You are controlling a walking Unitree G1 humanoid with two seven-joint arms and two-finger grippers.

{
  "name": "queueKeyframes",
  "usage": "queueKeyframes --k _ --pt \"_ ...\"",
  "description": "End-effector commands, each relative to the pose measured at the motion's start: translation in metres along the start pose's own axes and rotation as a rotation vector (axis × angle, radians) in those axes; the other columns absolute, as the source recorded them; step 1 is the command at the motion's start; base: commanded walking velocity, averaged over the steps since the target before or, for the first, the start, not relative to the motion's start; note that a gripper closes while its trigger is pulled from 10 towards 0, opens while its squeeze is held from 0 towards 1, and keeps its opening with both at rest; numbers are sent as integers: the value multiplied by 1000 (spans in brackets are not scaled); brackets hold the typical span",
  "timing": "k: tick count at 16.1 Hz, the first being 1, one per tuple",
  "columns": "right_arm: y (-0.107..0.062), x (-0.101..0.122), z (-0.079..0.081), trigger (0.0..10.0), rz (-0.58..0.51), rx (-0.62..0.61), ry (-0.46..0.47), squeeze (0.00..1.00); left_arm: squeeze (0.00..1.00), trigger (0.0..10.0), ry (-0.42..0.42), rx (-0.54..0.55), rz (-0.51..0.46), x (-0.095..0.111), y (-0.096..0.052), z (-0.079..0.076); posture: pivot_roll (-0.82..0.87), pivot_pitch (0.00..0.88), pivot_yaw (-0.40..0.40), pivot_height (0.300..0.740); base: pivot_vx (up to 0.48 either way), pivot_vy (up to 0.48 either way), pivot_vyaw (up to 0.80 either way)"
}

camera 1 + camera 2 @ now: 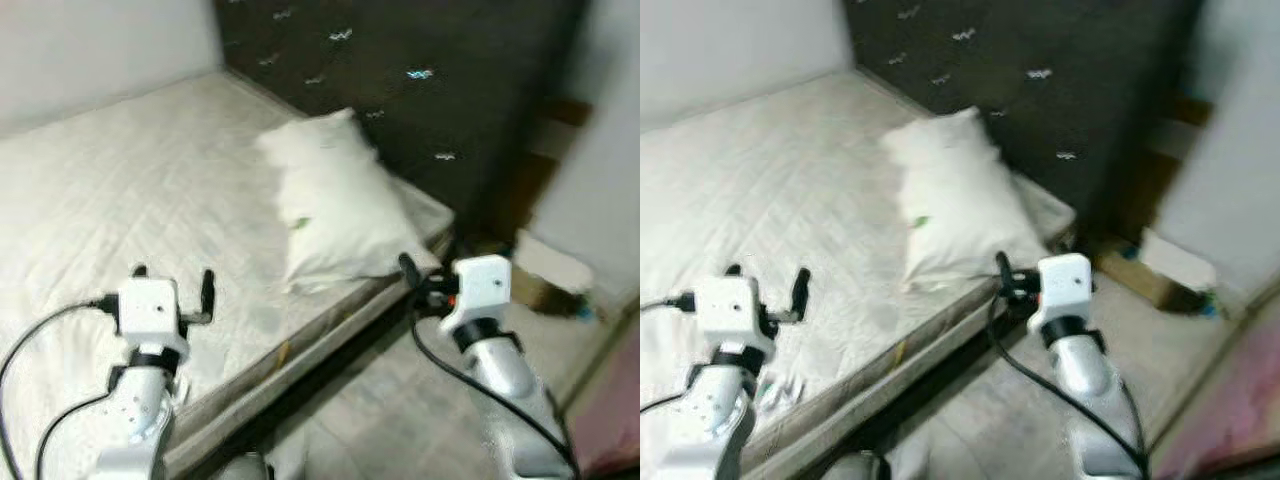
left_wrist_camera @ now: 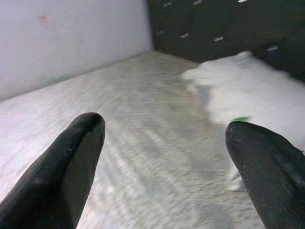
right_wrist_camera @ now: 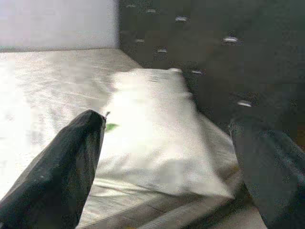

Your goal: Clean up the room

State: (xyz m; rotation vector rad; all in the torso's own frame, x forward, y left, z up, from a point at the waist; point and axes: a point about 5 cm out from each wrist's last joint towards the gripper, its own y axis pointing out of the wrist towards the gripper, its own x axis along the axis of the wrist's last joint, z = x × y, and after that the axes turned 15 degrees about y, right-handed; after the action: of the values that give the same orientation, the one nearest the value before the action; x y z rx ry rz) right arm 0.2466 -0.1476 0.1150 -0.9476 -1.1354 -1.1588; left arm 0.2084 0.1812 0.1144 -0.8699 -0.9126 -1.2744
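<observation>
Both pincers, left pincer (image 1: 172,281) and right pincer (image 3: 167,157), hover wide and empty; approach step, next move likely reaching the pillow (image 1: 335,205) on the bed (image 1: 110,190).

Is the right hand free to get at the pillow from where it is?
Probably yes: the right hand, open, hangs by the mattress edge near the pillow, with nothing between them.

White pillow (image 1: 335,205), pale quilted mattress (image 1: 130,190), dark tufted headboard (image 1: 400,80)
</observation>
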Motion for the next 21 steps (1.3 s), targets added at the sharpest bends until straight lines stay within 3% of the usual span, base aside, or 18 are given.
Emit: queueKeyframes --k 1,14,21 --pt "0 -3 0 10000 8 6 0 0 0 10000 -2 8 11 -1 1 2 12 36 -31 740 0 0 800" --pt "5 -5 3 10000 11 34 -2 0 0 10000 -7 4 17 -2 7 2 14 26 -30 740 0 0 800" --pt "6 -11 -1 10000 9 -24 69 0 0 10000 -55 4 20 -9 8 -3 16 32 -32 740 0 0 800"
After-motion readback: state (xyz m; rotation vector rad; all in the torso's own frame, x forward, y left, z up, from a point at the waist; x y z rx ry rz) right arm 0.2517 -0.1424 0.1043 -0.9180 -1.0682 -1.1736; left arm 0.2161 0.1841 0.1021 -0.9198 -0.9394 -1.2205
